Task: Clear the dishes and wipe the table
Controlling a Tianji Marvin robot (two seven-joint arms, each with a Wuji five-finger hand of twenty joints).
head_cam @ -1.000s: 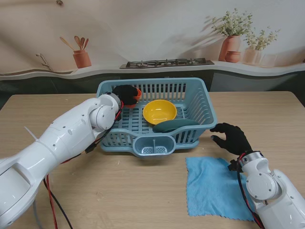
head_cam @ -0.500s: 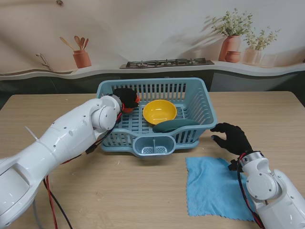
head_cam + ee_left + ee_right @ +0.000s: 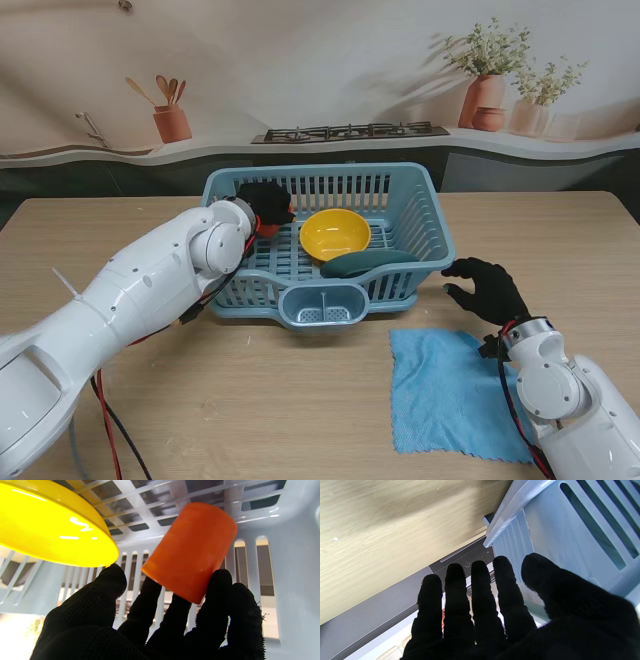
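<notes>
The left hand (image 3: 264,202) releases an orange cup (image 3: 191,550) inside the blue basket's (image 3: 432,215) far left corner. Only the left wrist view shows the cup tilted, fingers (image 3: 220,590) under its rim, beside a yellow bowl (image 3: 335,234). The right hand (image 3: 487,287) hovers released beside the basket's right wall, over bare surface (image 3: 560,250), a blue cloth (image 3: 450,390) just nearer.

Dish rack (image 3: 420,215) sits mid-table (image 3: 250,400). Inside it: bowl (image 3: 335,233) at centre, plate (image 3: 370,263) leaning just right of the bowl and nearer to me, cup (image 3: 191,550) at far left corner under left hand (image 3: 265,202). Cloth (image 3: 450,390) lies on the table right of the rack, nearer to me. Right hand (image 3: 488,288) between rack and cloth.
</notes>
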